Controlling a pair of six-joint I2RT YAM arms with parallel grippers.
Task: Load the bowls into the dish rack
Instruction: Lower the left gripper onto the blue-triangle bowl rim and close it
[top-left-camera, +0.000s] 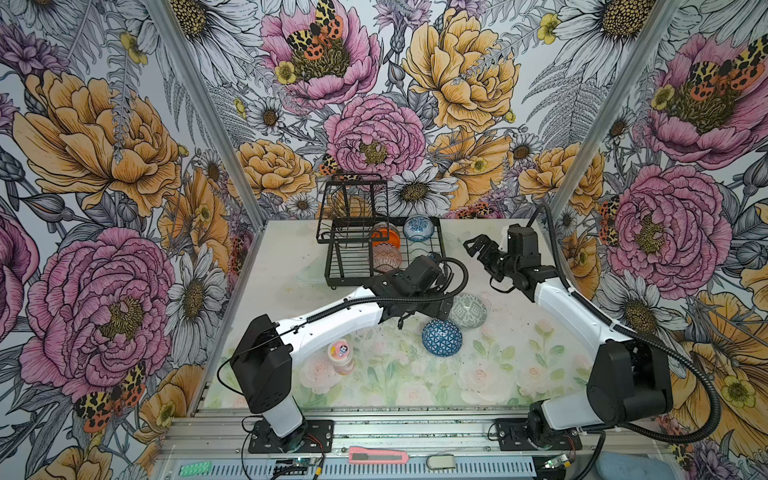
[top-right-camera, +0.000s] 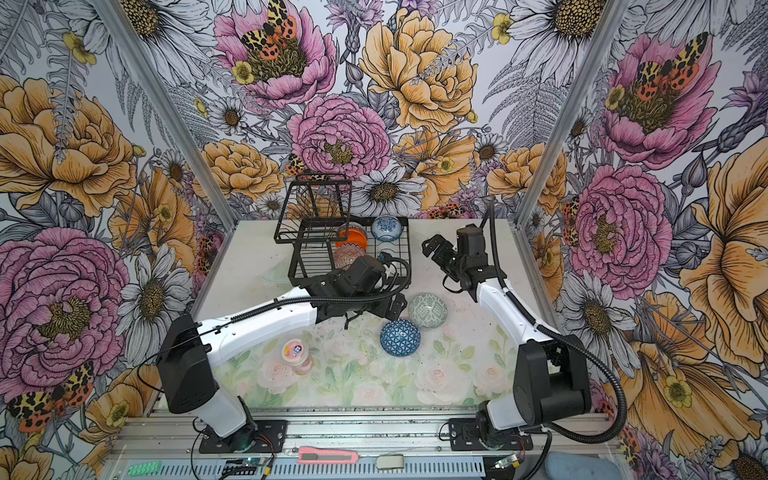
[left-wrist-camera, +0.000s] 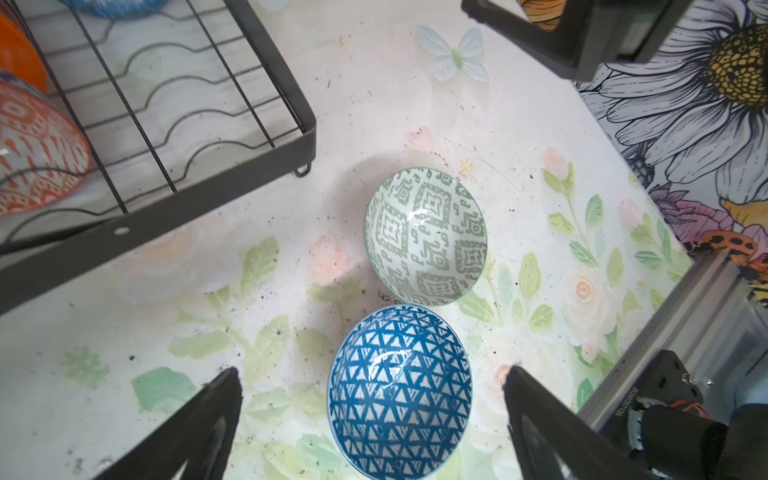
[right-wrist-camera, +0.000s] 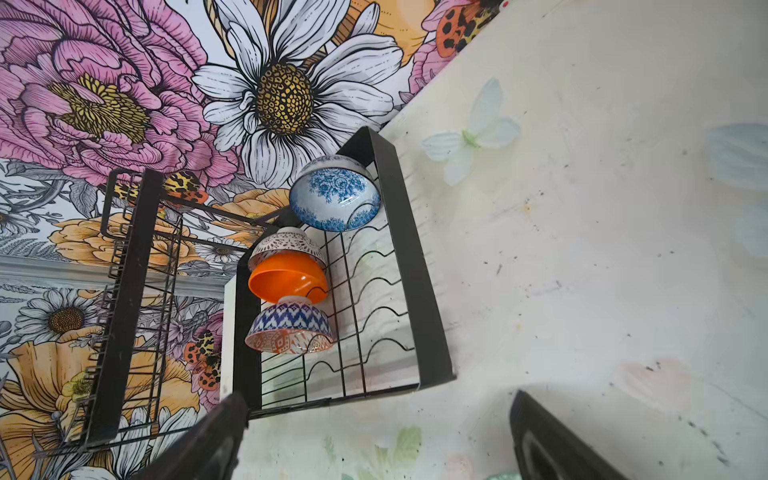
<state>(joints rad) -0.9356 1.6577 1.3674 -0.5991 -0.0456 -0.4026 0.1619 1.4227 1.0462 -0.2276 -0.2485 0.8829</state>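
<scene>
Hovering wide open and empty at the left gripper (left-wrist-camera: 372, 374), fingertips either side of the dark blue triangle bowl (left-wrist-camera: 401, 399) and clear of its rim; rim to rim with it, or very nearly, the grey-green geometric bowl (left-wrist-camera: 426, 237), both upright on the floral table (left-wrist-camera: 124, 324) just off the corner of the black wire dish rack (left-wrist-camera: 166, 220); likewise spread and holding nothing at the right gripper (right-wrist-camera: 378, 399), raised beside the rack; already tilted on edge in the rack's wavy wires, the white-blue floral bowl (right-wrist-camera: 334, 195), plain orange bowl (right-wrist-camera: 286, 278) and orange geometric bowl (right-wrist-camera: 291, 328); probably glazed ceramic, so rigid, slick, chippable, fairly light; best pinched across the rim wall, one finger inside and one outside, away from the neighbouring bowl.
</scene>
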